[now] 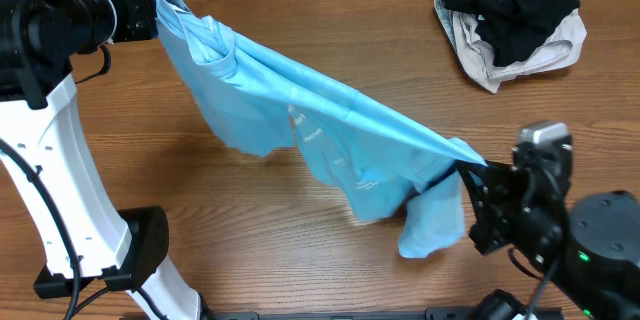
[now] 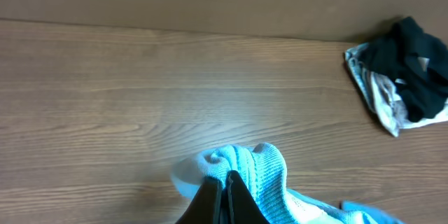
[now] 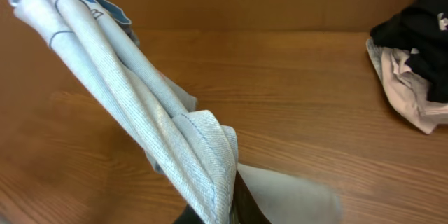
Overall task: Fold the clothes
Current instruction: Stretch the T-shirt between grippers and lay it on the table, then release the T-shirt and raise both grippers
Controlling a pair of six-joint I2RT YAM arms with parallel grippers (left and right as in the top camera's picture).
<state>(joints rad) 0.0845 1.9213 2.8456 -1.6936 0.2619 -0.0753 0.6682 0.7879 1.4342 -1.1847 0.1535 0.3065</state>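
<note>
Overhead view: left claw [image 1: 153, 10] is pinched tight on a bunched end of the T-shirt [image 1: 320, 125] near the far left corner of the counter [image 1: 250, 260]. The right claw [image 1: 468, 172] is clamped the same way on the opposite end, toward the near right edge. Left wrist view agrees: fingers closed, with a wad of ribbed edge poking out ahead of them. Right wrist view shows a stitched hem folded double in the grip. The shirt hangs stretched between the two claws as a taut diagonal band, raised off the wood, with its middle and right end sagging in loose flaps. Can't tell if the lowest flaps touch the counter. Fabric is thin sky-blue knit cotton, matte, ribbed at one edge, with small white print mid-cloth. Judgement: light, limp, no stiffness, drapes and creases wherever unsupported, not slippery, not fragile. Best taken at hems, shoulders or corners so it spreads flat, not by a mid-cloth bunch. Counter is smooth brown wood-grain. At the far right corner, well apart from the shirt, a crumpled black garment [image 1: 510, 5] lies on a cream garment [image 1: 540, 60].
</note>
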